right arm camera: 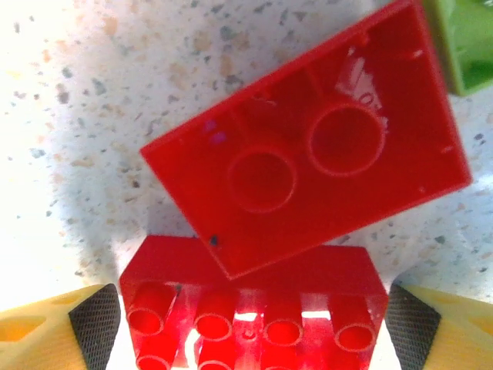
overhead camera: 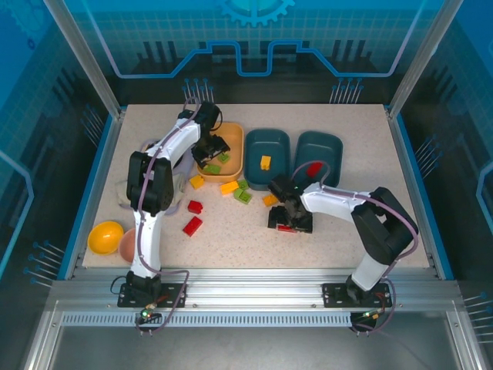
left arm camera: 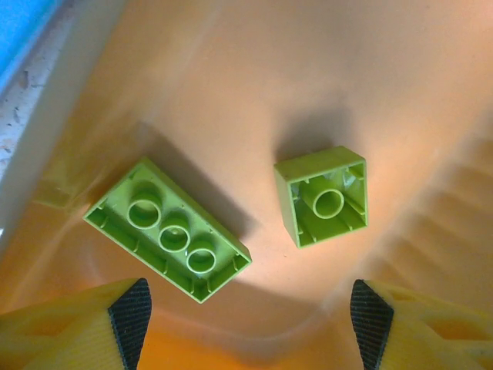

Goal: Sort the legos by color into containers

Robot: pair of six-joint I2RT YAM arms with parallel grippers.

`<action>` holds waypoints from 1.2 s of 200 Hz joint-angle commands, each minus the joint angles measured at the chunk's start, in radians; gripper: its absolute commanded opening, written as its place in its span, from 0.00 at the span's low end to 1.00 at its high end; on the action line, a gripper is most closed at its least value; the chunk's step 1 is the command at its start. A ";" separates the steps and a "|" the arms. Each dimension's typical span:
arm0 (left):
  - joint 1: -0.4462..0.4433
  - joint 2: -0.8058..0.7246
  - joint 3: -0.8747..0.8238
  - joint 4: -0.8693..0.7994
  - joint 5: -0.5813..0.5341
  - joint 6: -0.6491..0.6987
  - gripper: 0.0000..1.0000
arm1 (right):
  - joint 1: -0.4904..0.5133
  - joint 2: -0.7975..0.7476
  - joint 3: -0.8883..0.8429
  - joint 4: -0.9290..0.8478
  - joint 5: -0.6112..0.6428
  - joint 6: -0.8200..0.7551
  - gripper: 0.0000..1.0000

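Note:
My left gripper (overhead camera: 209, 148) hangs open over the yellow-orange tub (overhead camera: 235, 132), with nothing between its fingers (left arm camera: 131, 320). Two green legos lie upside down on the tub floor, a long one (left arm camera: 168, 227) and a square one (left arm camera: 323, 196). My right gripper (overhead camera: 291, 221) is low on the table, its pads (right arm camera: 96, 324) at both ends of a long red lego (right arm camera: 254, 316). A second red lego (right arm camera: 308, 154) lies upside down and overlaps it. One teal tub (overhead camera: 267, 142) holds a yellow lego (overhead camera: 265, 162). The other teal tub (overhead camera: 327, 146) holds a red lego (overhead camera: 313, 168).
Loose legos lie mid-table: yellow (overhead camera: 197, 181), yellow-orange (overhead camera: 229, 187), two green (overhead camera: 243, 195), orange (overhead camera: 269, 200), and two red (overhead camera: 195, 206) (overhead camera: 192, 225). An orange bowl (overhead camera: 105, 237) and a peach-pink bowl (overhead camera: 128, 243) sit at the front left corner.

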 commanded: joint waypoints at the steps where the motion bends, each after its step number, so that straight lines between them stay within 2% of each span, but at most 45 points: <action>1: -0.023 -0.110 0.018 0.004 0.036 0.043 0.73 | 0.016 0.038 0.018 0.026 0.041 0.032 0.82; 39: -0.059 -0.339 -0.161 0.076 0.045 0.025 0.75 | 0.035 -0.013 0.040 -0.014 0.067 0.020 0.57; 59: -0.077 -0.488 -0.298 0.100 0.051 0.030 0.76 | 0.046 -0.094 0.060 -0.045 0.073 -0.007 0.48; 95: -0.185 -0.809 -0.600 0.235 0.083 0.053 0.82 | 0.033 -0.244 0.152 -0.170 0.135 -0.083 0.45; 123: -0.301 -0.953 -0.724 0.209 0.036 0.042 0.82 | -0.103 -0.270 0.247 -0.243 0.165 -0.211 0.45; 143: -0.350 -1.019 -0.818 0.206 0.008 0.003 0.82 | -0.249 -0.223 0.284 -0.220 0.097 -0.296 0.45; 162: -0.366 -1.067 -0.884 0.209 -0.011 -0.030 0.82 | -0.331 -0.121 0.360 -0.232 0.084 -0.366 0.45; 205: -0.371 -1.130 -0.966 0.205 -0.030 -0.046 0.83 | -0.418 0.145 0.532 -0.281 0.072 -0.436 0.45; 240: -0.371 -1.183 -1.031 0.178 -0.055 -0.077 0.83 | -0.449 0.261 0.572 -0.291 0.049 -0.423 0.46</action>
